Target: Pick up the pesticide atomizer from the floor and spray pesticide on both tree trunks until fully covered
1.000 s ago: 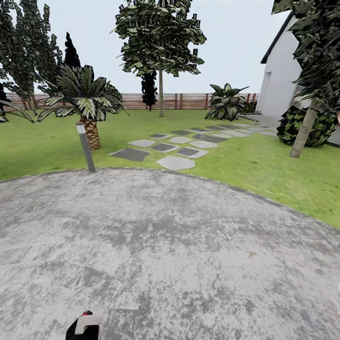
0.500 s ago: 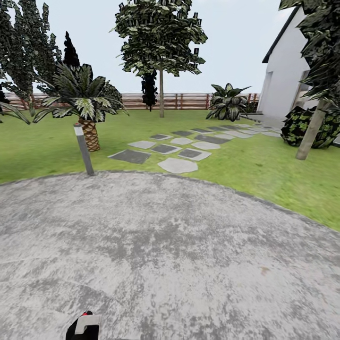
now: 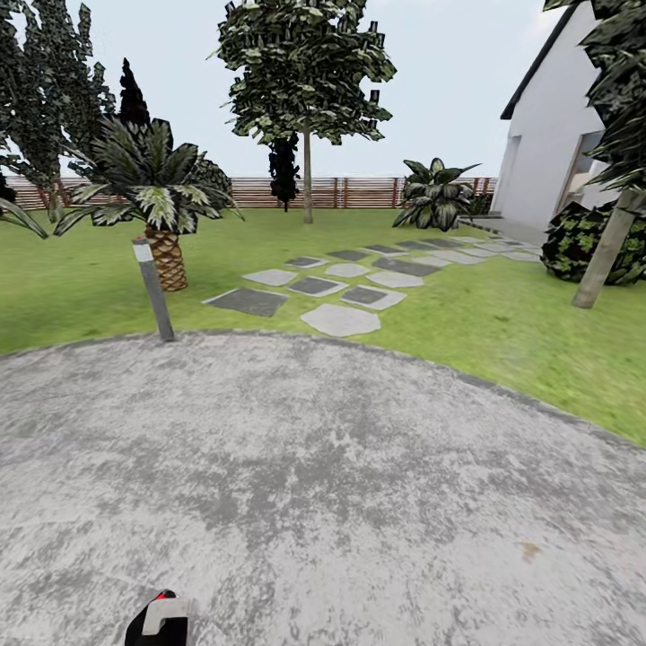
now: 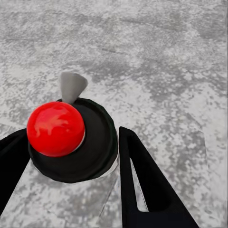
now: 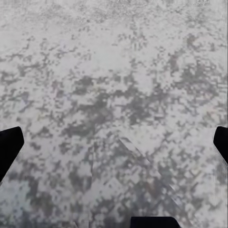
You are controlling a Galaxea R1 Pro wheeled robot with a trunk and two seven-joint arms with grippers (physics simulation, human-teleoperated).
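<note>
Pesticide atomizer (image 4: 71,142), black body with red top, clamped between fingers (image 4: 142,185) of left gripper (image 4: 71,161); grey nozzle pointing away from wrist. Mottled grey paving (image 3: 359,484) beneath. Right gripper (image 5: 114,142) spread wide over same paving, holding nothing. Far ahead of both: lawn (image 3: 502,323), bollard (image 3: 153,289), several trees (image 3: 306,99).

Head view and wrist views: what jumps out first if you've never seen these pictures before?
The shiny red ball top of the small black spray bottle, sitting between the black fingers of the left pincer over mottled grey paving. Beyond the paving, pale flat stepping stones cross the green lawn toward the white house on the right.
</note>
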